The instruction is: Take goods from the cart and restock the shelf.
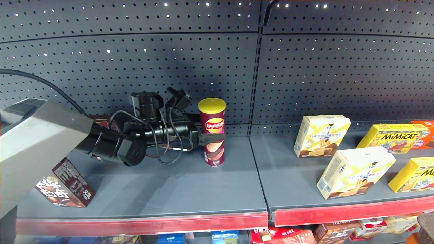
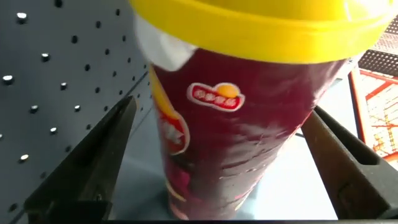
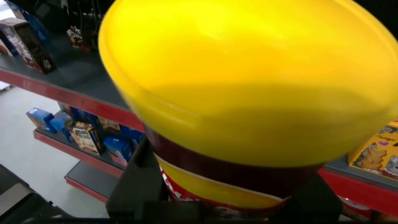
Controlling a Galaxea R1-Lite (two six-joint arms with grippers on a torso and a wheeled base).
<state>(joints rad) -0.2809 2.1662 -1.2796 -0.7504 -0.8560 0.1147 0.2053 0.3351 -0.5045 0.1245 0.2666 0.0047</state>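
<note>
Can [image 1: 212, 127] stands upright on the shelf [image 1: 162, 189], near the pegboard [image 1: 135, 51], yellow lid on, contents not visible. Left gripper [image 1: 213, 136] straddles it mid-height and is released: the left wrist view shows a clear gap between one finger [image 2: 93, 168] and the can wall. The other finger sits right at the wall, contact unclear.

Right gripper [image 3: 227, 190] is clenched on a second can [image 3: 249, 93], lid also on. The yellow lid blocks most of that view, so the can's lower body is hard to make out. It is held off the shelf, with lower shelves visible behind.

Other goods, all closed:
- dark box [image 1: 66, 184] at the shelf's left front, partly behind the left arm
- red box [image 1: 101, 119] behind the arm, mostly hidden
- two cream boxes [image 1: 321, 135] [image 1: 356, 171] on the right bay, tilted
- yellow boxes [image 1: 393, 135] [image 1: 412, 174] farther right, the front one cut off by the frame edge
- orange box [image 1: 423, 130] at the far right, mostly cut off

Lower-shelf stock [image 1: 281, 235] under the red shelf lip shows only its tops.
</note>
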